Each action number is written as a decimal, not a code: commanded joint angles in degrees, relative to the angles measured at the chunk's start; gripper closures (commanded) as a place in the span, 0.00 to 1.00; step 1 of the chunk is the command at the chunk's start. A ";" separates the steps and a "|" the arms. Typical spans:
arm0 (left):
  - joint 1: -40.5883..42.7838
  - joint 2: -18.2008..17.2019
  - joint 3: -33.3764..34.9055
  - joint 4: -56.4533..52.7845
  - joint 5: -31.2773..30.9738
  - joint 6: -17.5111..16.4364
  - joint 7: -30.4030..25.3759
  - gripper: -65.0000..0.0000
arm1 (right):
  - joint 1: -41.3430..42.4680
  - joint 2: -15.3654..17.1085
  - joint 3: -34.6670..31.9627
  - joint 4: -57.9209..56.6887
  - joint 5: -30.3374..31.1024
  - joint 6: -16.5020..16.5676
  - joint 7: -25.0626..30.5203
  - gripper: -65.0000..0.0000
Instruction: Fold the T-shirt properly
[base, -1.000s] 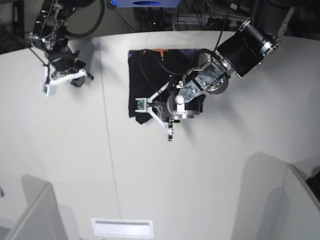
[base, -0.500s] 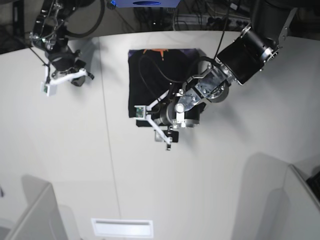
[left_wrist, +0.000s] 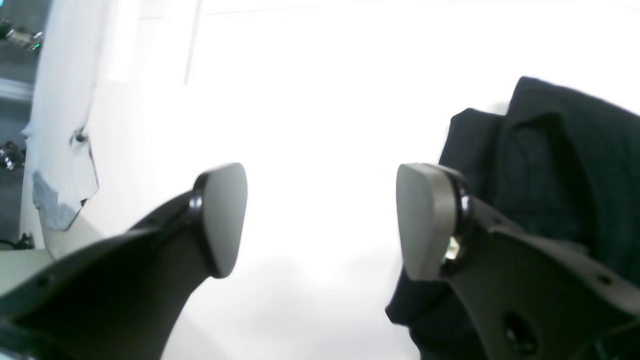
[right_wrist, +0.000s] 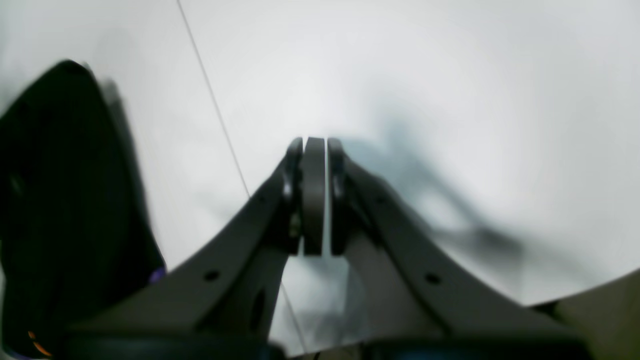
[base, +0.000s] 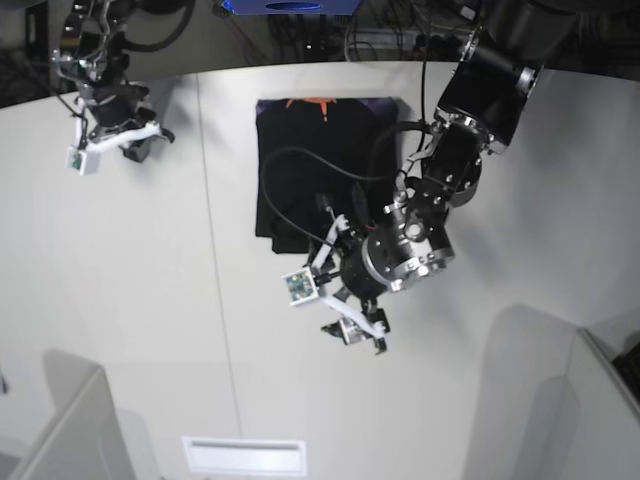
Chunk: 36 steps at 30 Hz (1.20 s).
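Observation:
The black T-shirt (base: 300, 165) lies folded into a rectangle at the back middle of the white table (base: 120, 300), with orange print showing at its far edge. My left gripper (base: 360, 332) hangs open and empty over bare table, in front of the shirt's near edge. In the left wrist view the gripper (left_wrist: 322, 220) has its jaws wide apart, and the shirt's rumpled edge (left_wrist: 560, 160) sits behind the right pad (left_wrist: 425, 220). My right gripper (base: 145, 140) is at the back left, apart from the shirt. In the right wrist view it (right_wrist: 314, 195) is shut on nothing, with the shirt (right_wrist: 65, 200) to its left.
A thin seam (base: 215, 270) runs down the table left of the shirt. Grey partitions stand at the front left (base: 60, 420) and front right (base: 540, 400). A white vent (base: 245, 455) lies at the front edge. Cables and equipment crowd the space behind the table.
My left gripper has come off the shirt and moved toward the table's front, its wrist turned. The shirt's near edge now lies flat. My right gripper has moved slightly back and left.

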 joint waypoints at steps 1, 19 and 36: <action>0.29 0.14 -1.94 2.78 0.09 0.40 -0.79 0.40 | -1.10 2.15 0.34 1.84 -0.09 0.31 2.35 1.00; 30.00 -7.77 -31.22 10.78 -3.25 0.40 -27.60 1.00 | -18.77 7.77 -0.71 3.42 -13.81 10.24 22.75 1.00; 63.14 -8.13 -40.36 2.43 -3.77 0.40 -64.35 1.00 | -28.09 -2.95 -0.80 3.07 -37.63 18.68 29.08 1.00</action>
